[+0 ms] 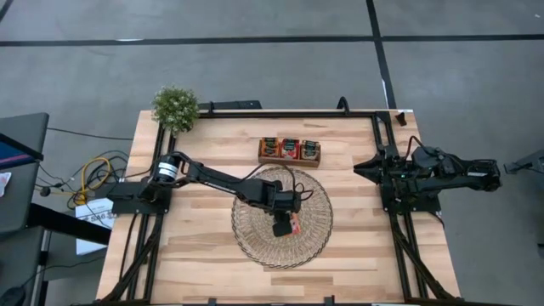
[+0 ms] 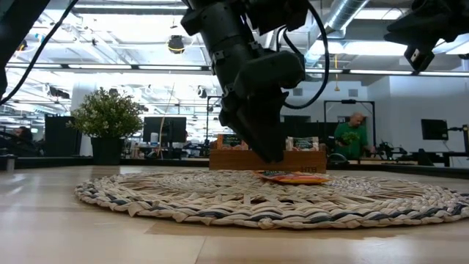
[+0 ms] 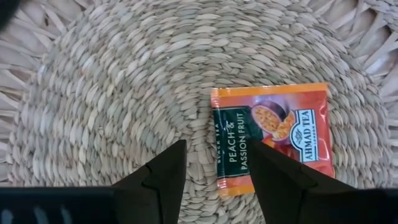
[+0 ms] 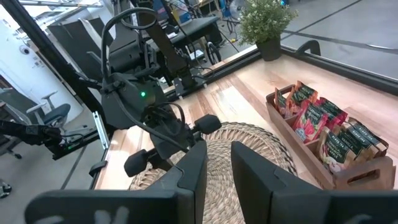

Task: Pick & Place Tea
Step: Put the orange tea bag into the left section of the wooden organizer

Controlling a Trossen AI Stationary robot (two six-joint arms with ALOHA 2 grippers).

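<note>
In the high view, the left gripper [image 1: 285, 226] is low in the middle of the picture, over the mat [image 1: 255, 242]. One tea bag [image 1: 296, 224] lies flat on the mat, just right of the gripper. In the left wrist view, the fingers [image 3: 163, 174] are open a bit and hold nothing. The tea bag [image 3: 272, 137] sits right of the middle, and one finger covers its near corner. The other finger is over bare mat [image 3: 93, 93].

More tea bags stand in the tray [image 1: 289, 159], just above the mat in the high view. The right gripper [image 1: 367, 167] waits at the right side of the picture, well away. Its fingers [image 4: 193, 165] are open a small way, with nothing in them.

What could go wrong? The tea bag is thin and flat. If the fingers close where they are now, I think they might just pinch a corner, or grab only mat. Then the bag could slip out or flop down on the way to the tray.

The mat is bumpy and woven. A fingertip pushed down hard could catch in it and drag the mat along.

The tray looks quite full. A bag held crooked might bump the others and fall beside it.
</note>
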